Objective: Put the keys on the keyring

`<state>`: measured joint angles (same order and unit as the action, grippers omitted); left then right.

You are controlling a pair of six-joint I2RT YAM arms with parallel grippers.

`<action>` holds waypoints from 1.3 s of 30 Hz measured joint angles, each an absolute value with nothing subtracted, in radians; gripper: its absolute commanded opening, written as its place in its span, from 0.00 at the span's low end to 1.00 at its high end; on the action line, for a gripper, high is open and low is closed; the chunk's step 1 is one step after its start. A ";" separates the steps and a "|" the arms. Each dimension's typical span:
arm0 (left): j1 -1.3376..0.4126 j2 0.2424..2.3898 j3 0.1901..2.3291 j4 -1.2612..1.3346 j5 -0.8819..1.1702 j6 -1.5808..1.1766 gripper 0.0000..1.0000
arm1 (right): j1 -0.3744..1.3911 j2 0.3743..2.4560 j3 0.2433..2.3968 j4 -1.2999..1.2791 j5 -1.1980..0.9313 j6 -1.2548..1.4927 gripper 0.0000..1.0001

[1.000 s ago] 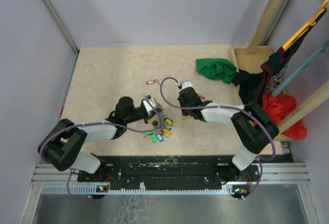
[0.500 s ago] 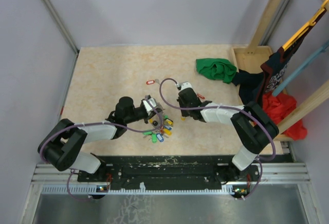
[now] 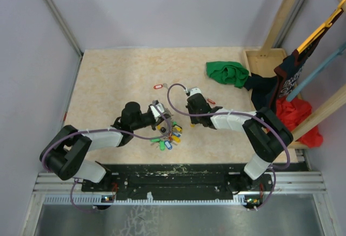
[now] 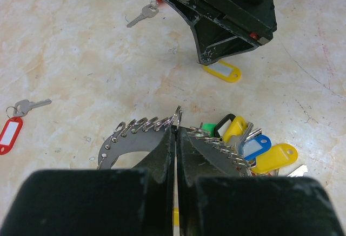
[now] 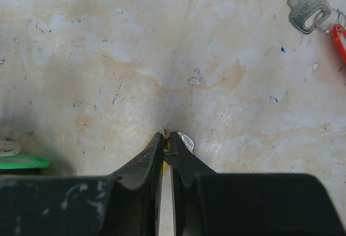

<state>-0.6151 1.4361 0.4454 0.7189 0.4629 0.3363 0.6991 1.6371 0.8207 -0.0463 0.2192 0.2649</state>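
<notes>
While off keyring [image 4: 128, 138], key [image 5: 164, 163] in claw [image 5: 167, 135]

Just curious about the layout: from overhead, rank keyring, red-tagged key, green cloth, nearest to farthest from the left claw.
1. keyring, gripped in the left claw.
2. red-tagged key, a little farther back.
3. green cloth, far back right.

One keyring [image 4: 123, 139], three loose keys [image 4: 30, 105]

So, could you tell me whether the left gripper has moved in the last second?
No. The left gripper holds the same spot, on the near side of the red-tagged key, shut on the keyring.
</notes>
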 measured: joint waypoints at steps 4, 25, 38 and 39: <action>-0.615 1.436 0.445 0.719 0.463 0.336 0.00 | 0.699 1.637 0.820 -0.046 0.221 0.265 0.00; -0.615 1.436 0.445 0.741 0.490 0.327 0.00 | 0.705 1.346 0.773 -0.008 -0.156 -0.093 0.00; -0.579 1.398 0.427 0.756 0.546 0.281 0.00 | 0.705 1.325 0.675 0.120 -0.392 -0.328 0.00; -0.575 1.398 0.427 0.756 0.552 0.280 0.00 | 0.705 1.325 0.675 0.126 -0.397 -0.346 0.00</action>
<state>-0.5755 1.3975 0.4267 0.7559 0.5522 0.2798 0.7052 1.3247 0.6754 0.1257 -0.3965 -0.3458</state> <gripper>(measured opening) 0.007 0.008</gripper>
